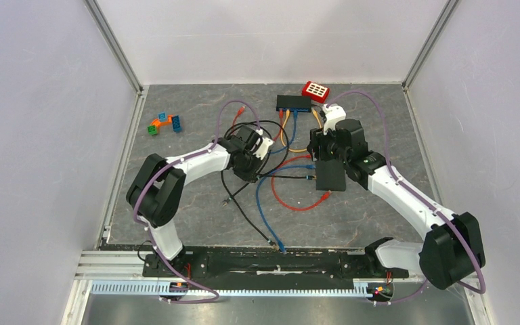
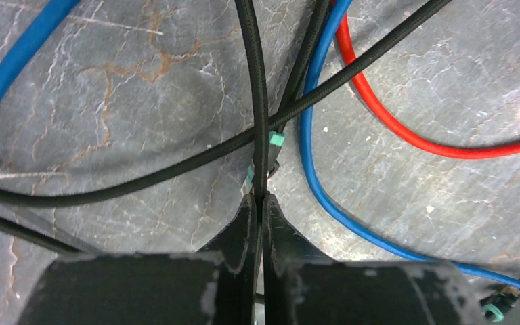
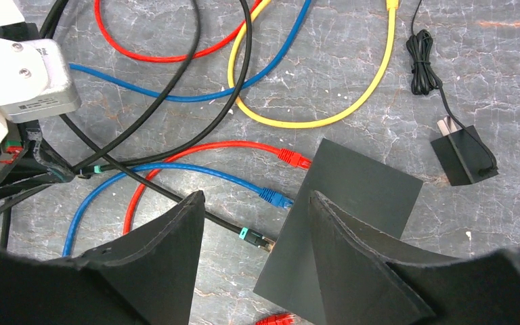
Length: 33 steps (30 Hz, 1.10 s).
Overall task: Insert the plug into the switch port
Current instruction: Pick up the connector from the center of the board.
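A black plate [image 3: 365, 189] lies flat on the table, also seen from above [image 1: 330, 177]. Three plugs point at its left edge: a red one [image 3: 295, 160], a blue one [image 3: 275, 198] and a black plug with a teal band [image 3: 254, 237]; none sits in a port. My right gripper [image 3: 256, 198] stands open above that edge, with nothing between its fingers. My left gripper [image 2: 260, 198] is shut on a thin black cable [image 2: 254, 88], just below a teal-banded connector [image 2: 275, 142]. From above, the left gripper [image 1: 261, 145] sits in the tangle of cables left of the plate.
The black switch [image 1: 293, 103] with cables plugged in sits at the back, beside a red block [image 1: 315, 91]. Loose red, blue, yellow [image 3: 352, 101] and black cables cross the middle. A black power adapter [image 3: 462, 160] lies right of the plate. Coloured bricks [image 1: 164, 123] lie far left.
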{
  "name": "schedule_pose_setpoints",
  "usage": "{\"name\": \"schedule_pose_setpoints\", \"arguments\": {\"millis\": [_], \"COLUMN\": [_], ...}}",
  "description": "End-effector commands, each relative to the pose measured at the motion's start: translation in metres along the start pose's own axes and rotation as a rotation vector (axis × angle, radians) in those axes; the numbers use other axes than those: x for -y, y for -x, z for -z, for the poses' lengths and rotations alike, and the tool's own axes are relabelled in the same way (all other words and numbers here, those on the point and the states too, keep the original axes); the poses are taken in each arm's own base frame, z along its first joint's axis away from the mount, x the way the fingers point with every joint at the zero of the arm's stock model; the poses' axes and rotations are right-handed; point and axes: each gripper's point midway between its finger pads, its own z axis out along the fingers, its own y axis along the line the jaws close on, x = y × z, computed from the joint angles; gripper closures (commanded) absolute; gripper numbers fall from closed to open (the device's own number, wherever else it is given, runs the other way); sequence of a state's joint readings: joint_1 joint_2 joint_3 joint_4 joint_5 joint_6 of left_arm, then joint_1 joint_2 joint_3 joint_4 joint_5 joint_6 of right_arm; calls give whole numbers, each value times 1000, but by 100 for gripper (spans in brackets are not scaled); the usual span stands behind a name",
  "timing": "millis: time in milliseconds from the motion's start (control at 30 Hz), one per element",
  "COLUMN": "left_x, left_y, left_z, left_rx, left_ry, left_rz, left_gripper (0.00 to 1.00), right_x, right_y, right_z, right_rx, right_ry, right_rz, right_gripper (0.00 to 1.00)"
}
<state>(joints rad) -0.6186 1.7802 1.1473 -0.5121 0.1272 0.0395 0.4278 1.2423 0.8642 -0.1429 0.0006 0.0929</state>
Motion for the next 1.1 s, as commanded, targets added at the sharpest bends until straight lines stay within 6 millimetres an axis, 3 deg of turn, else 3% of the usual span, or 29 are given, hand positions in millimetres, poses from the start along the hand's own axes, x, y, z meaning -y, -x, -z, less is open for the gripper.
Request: {"name": "schedule_pose_setpoints", "arguments": {"millis": [0, 167, 333, 500, 667, 800, 1067], "left_x": [-4, -18, -12, -10, -16, -27, -27], "left_y": [41, 87, 110, 115, 111, 98, 92], "left_z": [51, 111, 141, 146, 143, 137, 130], "left_rx": [155, 379, 554, 658, 650, 609, 590], "left_ry": [45, 34, -56, -139, -129, -46, -49], "left_rz": [111, 369, 611, 903, 1098, 1210, 1278], "left_gripper": [98, 98, 98, 98, 98, 98, 98], "right_x": [-11, -33, -71, -115, -161, -175, -194], "right_y": [22, 31, 36, 23, 10, -3, -34], "right_z": [9, 14, 26, 32, 41, 32, 13], "right_rx": [89, 174, 303, 341, 433, 415, 356], "right_ry": [66, 187, 355, 447, 472, 423, 314], "right_rz": [15, -10, -145, -181, 36, 130, 384], "right_gripper": [40, 37, 38, 34, 27, 26, 28]}}
